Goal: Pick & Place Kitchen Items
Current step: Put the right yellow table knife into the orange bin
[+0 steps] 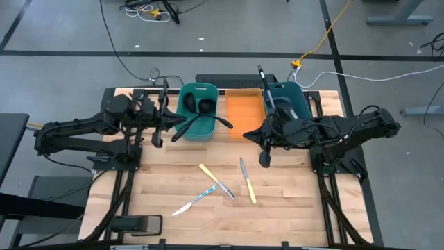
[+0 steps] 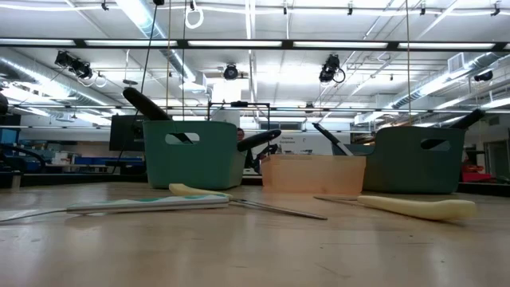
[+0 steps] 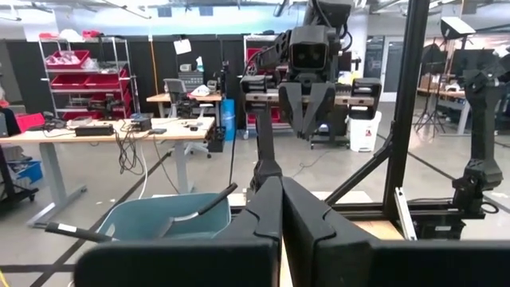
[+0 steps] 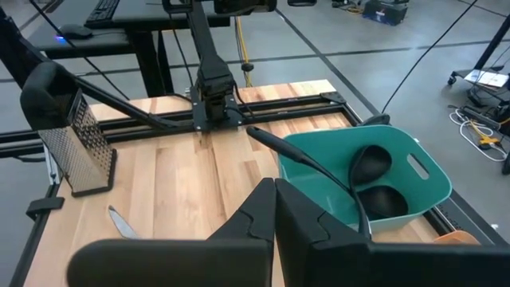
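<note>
Three knives lie flat on the wooden table [image 1: 291,208]: a pale-yellow-handled one [image 1: 209,173], a second one [image 1: 248,186] and a light-blue-handled one [image 1: 200,198]. Black ladles [image 4: 374,179] lie in the left teal bin [image 1: 198,111], with a handle [image 1: 182,130] sticking out over its rim. Another black utensil [image 1: 263,78] leans out of the right teal bin [image 1: 290,98]. My left gripper [image 3: 280,209] is shut and empty, held in the air left of the left bin. My right gripper [image 4: 275,209] is shut and empty, above the table near the orange tray [image 1: 244,112].
The orange tray stands between the two bins along the far edge. A metal grater [image 4: 80,147] stands at the table's near left corner. Bare wood lies around the knives in the middle and near part of the table. Neither gripper shows in the low view.
</note>
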{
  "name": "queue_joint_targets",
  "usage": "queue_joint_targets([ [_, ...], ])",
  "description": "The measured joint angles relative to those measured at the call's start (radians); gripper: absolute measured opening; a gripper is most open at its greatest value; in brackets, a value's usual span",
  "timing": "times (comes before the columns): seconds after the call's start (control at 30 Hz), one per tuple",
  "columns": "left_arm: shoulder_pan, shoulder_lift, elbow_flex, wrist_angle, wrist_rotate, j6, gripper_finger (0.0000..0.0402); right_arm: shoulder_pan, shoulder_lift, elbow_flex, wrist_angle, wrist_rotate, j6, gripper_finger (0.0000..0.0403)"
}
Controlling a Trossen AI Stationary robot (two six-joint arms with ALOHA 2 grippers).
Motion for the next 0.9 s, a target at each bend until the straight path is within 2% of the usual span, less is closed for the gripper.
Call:
queue_joint_targets([
  [0.33, 0.0, 0.001, 0.0, 0.0, 0.001, 0.003, 0.0002, 0.0, 0.0, 0.0, -0.019, -0.015, -0.001, 0.0008],
  [0.67, 0.0, 0.001, 0.0, -0.01, 0.001, 0.013, 0.0003, 0.004, 0.0, 0.0, -0.149, -0.228, -0.174, 0.0008],
  [0.9, 0.0, 0.001, 0.0, -0.01, 0.001, 0.013, 0.0003, 0.003, 0.0, 0.0, -0.18, -0.238, -0.184, 0.0008],
])
